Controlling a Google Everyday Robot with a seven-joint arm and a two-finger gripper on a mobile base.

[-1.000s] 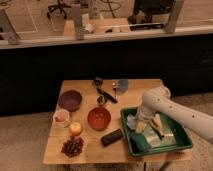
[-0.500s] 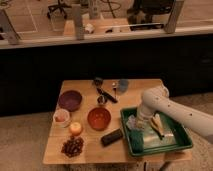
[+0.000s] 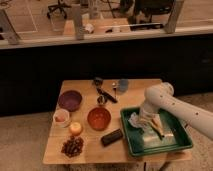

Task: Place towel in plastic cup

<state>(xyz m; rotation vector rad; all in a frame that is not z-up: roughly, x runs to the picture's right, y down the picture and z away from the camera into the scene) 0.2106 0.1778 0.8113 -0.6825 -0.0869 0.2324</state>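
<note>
At 4 o'clock on the wooden tabletop (image 3: 90, 152), a rectangular green plastic tray (image 3: 182, 145) holds the small, crumpled, pale grey-blue towel (image 3: 134, 121), which lies at the tray's 10 o'clock corner. The white arm (image 3: 175, 107) comes in from 3 o'clock and bends down into the tray. Its end effector (image 3: 155, 127) is at the cloth's 4 o'clock side. Whether any fold is pinched cannot be told. The small dull blue-grey plastic cup (image 3: 122, 86) stands upright at 1 o'clock on the tabletop, well apart from the towel. A round orange bowl (image 3: 99, 118) sits near the middle. A round purple bowl (image 3: 70, 100) is at 10 o'clock and a dark bunch of grapes (image 3: 73, 146) at 7 o'clock.
</note>
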